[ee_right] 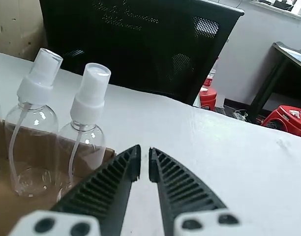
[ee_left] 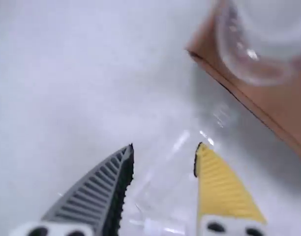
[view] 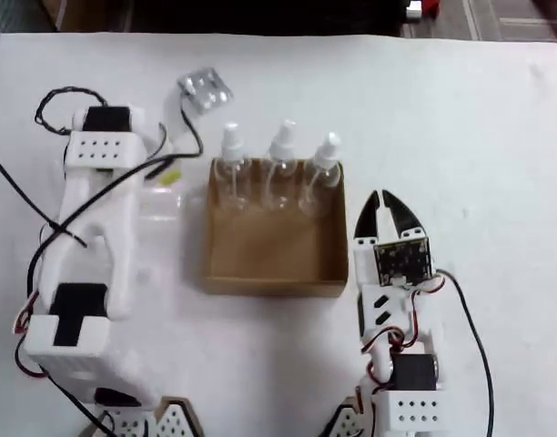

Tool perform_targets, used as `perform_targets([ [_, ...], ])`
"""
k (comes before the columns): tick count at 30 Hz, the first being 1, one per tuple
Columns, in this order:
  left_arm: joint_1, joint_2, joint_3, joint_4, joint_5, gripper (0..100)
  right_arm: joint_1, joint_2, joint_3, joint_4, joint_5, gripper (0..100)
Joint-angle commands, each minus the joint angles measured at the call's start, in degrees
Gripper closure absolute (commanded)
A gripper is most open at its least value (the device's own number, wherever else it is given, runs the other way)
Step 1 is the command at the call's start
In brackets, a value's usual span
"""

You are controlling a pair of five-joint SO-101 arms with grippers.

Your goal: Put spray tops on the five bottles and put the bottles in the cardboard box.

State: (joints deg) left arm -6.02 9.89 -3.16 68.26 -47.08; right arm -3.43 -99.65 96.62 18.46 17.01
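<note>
cardboard box [view: 274,253]: three topped bottles [view: 280,182]. fourth bottle [ee_left: 158,201]: between wide left fingers [ee_left: 217,182]; next likely closing squarely. right fingers [ee_right: 111,182]: narrow, empty.

Cardboard box [view: 274,284]: one, on the table.

Bottles with spray tops: three [view: 232,175] [view: 280,171] [view: 321,179], upright in a row along the far wall of the box.

Other clear bottle [ee_left: 163,189]: one, lying on the table off the box's left side; whether it is capped cannot be told.

Left arm's camera board: one, toward the table's far edge.

Robot arms: two [view: 87,246] [view: 397,319].
</note>
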Motion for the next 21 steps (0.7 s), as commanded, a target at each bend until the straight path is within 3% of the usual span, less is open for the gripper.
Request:
perform_targets([
  [1,1.5,-2.9,2.3,-2.3,-5.2,73,-0.1,0.0,0.4,-0.3,0.1,98.1],
  [5,0.9,-2.9,4.7,1.9,-17.5,73,-0.1,0.0,0.4,-0.5,0.1,98.1],
  [7,0.0,-2.9,4.8,3.3,-19.8,73,-0.1,0.0,0.4,-0.6,0.1,98.1],
  [21,4.6,2.6,4.7,1.1,-20.2,73,-0.1,0.0,0.4,-0.5,0.1,98.1],
])
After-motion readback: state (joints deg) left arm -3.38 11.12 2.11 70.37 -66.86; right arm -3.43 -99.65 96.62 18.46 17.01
